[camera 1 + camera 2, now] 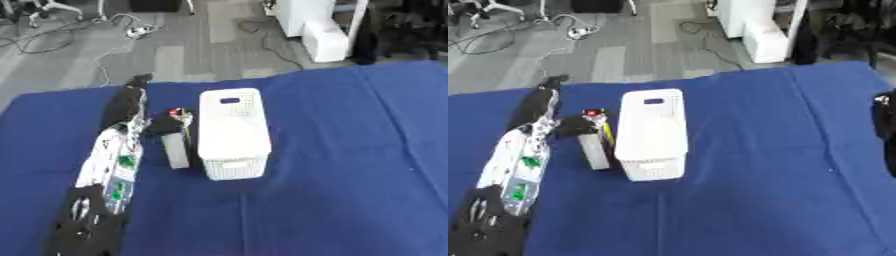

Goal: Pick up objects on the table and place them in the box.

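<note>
Blue cloth covers the table (350, 165). The robot's left hand (131, 100) reaches out from the left side, dark fingers stretched away from the body; they are spread, not curled round anything. Just to the right of that hand stands one grey upright object (175, 149), box-like, with a dark top and a small red and yellow part at its far end. It looks stiff and probably light, with smooth sides that could slip, so the likely place to take hold is across its narrow flanks, near the middle. Touching or nearly touching its right side sits one white box (233, 132), a perforated plastic basket with a handle slot, long side running away from the robot. A dark shape (885, 131) at the right edge may be the right hand; its fingers cannot be made out.
</note>
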### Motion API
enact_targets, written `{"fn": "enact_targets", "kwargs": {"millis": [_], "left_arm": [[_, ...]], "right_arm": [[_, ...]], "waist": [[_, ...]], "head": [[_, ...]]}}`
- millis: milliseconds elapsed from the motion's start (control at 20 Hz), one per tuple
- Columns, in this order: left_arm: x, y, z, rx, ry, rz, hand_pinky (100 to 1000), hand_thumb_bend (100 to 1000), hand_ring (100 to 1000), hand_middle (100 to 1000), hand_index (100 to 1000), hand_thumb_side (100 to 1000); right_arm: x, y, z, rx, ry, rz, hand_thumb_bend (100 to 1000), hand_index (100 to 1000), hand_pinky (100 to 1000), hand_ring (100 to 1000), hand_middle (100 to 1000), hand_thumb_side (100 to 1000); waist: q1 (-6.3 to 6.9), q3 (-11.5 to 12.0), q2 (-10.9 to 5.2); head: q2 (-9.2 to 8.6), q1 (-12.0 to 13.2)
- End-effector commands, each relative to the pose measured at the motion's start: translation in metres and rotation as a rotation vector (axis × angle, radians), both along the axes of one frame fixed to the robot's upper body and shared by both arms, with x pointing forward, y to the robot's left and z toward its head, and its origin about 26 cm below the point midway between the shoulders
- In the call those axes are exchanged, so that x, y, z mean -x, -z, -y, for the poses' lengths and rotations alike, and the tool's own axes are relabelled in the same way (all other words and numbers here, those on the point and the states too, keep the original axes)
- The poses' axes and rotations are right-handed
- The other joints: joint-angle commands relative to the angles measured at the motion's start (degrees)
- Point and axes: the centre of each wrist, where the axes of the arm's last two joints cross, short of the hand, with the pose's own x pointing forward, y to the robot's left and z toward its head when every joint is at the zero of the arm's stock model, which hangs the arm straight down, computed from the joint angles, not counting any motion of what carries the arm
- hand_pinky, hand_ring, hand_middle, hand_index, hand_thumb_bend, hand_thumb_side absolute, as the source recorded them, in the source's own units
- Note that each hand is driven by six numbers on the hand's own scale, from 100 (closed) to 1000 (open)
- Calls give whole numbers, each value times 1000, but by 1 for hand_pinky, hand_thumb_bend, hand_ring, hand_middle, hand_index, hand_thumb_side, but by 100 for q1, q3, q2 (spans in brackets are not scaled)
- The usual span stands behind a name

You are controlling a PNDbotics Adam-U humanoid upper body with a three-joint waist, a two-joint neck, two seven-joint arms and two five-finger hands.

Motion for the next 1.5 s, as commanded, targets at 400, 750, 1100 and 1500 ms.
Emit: {"fn": "enact_targets", "kwargs": {"millis": [400, 750, 1100, 1500], "left_arm": [[-17, -5, -19, -83, -17, -118, 372, 676, 589, 837, 968, 724], [-23, -7, -20, -75, 1, -215, 325, 731, 559, 840, 999, 736], [-29, -11, -15, -89, 30, -228, 331, 730, 574, 841, 956, 727], [-38, -10, -11, -107, 50, -235, 336, 710, 582, 839, 932, 721]], "right_arm": [[1, -6, 2, 19, 4, 18, 100, 383, 162, 291, 252, 1000], [2, -5, 2, 22, 4, 16, 100, 383, 162, 291, 252, 1000], [2, -5, 2, 24, 2, 17, 100, 384, 162, 291, 252, 1000], [1, -7, 1, 19, -3, 16, 100, 384, 162, 291, 252, 1000]], "waist": [[-20, 11, -73], [-17, 14, -78], [-11, 1, -85], [-5, -22, -93]], "head": [[-48, -2], [-41, -8], [-38, 22], [-35, 27]]}}
